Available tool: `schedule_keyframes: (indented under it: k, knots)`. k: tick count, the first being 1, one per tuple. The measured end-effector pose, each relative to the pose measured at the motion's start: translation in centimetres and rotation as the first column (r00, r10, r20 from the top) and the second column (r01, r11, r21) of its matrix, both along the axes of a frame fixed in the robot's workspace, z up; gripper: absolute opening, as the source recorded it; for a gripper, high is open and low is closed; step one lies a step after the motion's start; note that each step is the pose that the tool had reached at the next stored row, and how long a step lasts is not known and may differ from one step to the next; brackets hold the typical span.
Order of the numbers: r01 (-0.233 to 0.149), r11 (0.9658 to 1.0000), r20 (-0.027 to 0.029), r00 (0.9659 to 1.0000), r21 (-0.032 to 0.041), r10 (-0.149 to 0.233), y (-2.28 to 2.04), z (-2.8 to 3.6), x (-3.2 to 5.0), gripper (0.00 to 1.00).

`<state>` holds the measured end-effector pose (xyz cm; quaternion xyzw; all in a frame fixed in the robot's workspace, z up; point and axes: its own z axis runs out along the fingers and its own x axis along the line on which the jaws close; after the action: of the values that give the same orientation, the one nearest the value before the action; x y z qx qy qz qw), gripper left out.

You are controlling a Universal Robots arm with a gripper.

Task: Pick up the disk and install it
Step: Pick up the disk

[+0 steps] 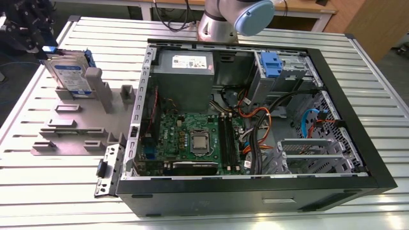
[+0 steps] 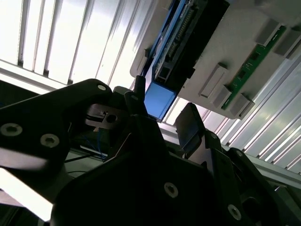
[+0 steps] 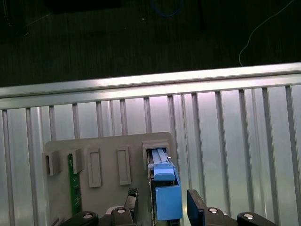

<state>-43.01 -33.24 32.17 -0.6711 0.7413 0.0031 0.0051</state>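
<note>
A slatted aluminium table carries an open black desktop computer case, lying on its side with its green motherboard and a grey metal power-supply box exposed. The silver robot arm with a light-blue joint cap rises from the table just behind the case. On the exterior view's left of the case lies a flat grey plastic holder plate with several raised slots.

The disk, a silver rectangular hard drive with a blue-and-white label and a blue plastic carrier frame, stands upright on edge in a slot at the far end of this plate, outside the case. A narrow green circuit board stands in another slot of the plate.

The black gripper hangs right over the disk's top edge. Its fingers are spread apart, one on each side of the blue frame, with a thin gap showing on both sides in the first wrist view.
</note>
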Motion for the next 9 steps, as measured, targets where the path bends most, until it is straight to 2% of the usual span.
schedule_keyframes:
  k: [4, 9]
  knots:
    - [0.0, 1.0, -0.0009, 1.0, 0.0001, 0.0, 0.0, -0.2, -0.01, 0.53]
    - [0.0, 1.0, -0.0103, 0.9999, 0.0, 0.0, 0.0, -0.77, 0.0, 0.53]
